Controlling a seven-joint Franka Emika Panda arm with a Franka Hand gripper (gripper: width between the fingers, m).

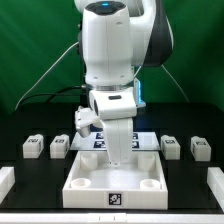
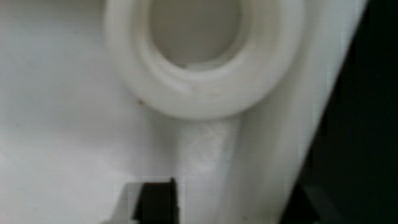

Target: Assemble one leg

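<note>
White plastic filled the wrist view: a round socket ring (image 2: pixel 196 95) moulded into a flat pale surface, seen very close, most likely one corner of the tray (image 1: pixel 113 187). In the exterior view the gripper (image 1: pixel 118 158) was low over the back half of that tray, and the fingertips showed just above its floor, with the pincer partly open and not clamped on anything. Judging from how the parts lay, the job had hardly begun. All four stubby pieces sat loose on the black table (image 1: pixel 30 172). Counting from the exterior view's left, the first leg (image 1: pixel 33 147) and second leg (image 1: pixel 60 146) were on one side of the tray, and the third leg (image 1: pixel 171 147) and fourth leg (image 1: pixel 200 149) on the other. None was in a socket, and none was near the gripper. Fetching a leg and seating it in a corner was still to do. The marker board (image 1: pixel 147 140) lay behind the tray, and other white parts (image 1: pixel 6 182) sat at the table's edges. The tray's raised rim looked like the likeliest obstacle to a low sideways move.
</note>
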